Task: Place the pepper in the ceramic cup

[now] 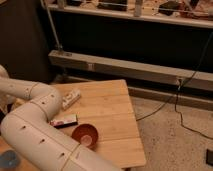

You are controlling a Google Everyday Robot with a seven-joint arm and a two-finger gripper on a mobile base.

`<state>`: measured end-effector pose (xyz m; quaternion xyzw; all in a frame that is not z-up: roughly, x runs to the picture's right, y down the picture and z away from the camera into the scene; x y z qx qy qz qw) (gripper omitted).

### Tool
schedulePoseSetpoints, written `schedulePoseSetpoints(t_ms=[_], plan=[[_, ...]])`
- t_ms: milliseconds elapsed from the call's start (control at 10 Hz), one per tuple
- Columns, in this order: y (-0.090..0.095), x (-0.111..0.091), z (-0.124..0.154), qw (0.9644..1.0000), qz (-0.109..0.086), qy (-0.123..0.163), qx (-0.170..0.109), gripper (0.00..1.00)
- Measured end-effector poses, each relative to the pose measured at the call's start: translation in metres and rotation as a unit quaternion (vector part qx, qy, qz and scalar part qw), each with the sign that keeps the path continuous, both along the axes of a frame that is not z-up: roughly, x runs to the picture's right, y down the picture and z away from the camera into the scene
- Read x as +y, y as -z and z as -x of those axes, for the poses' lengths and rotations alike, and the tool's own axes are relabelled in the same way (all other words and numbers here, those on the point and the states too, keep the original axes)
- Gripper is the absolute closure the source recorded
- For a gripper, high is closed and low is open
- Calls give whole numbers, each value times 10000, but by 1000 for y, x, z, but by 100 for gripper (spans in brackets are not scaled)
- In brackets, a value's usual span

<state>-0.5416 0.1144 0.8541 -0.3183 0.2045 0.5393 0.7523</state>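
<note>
Lab-like workroom; metal rack (125, 15), trailing cables (175, 102), speckled floor (175, 147)

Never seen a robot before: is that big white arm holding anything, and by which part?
It cannot be told. The gripper is at the picture's left, mostly hidden behind the white jointed arm; the orange pepper is not visible.

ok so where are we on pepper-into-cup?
Done: nothing I can confirm. The pepper isn't visible, and the ceramic cup, just in view bottom-left, shows no orange. In hand: the arm stretches over the table's left side; the gripper is mostly hidden behind the arm, so no grasp can be confirmed. Left: grasping the pepper, carrying it to the cup, releasing.
</note>
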Motion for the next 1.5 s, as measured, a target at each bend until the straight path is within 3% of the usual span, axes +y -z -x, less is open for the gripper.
schedulePoseSetpoints(t_ms=[700, 1500], plan=[[-14, -4, 4, 9980, -176, -417, 443, 35], [-28, 3, -1, 9972, -186, -445, 573, 35]])
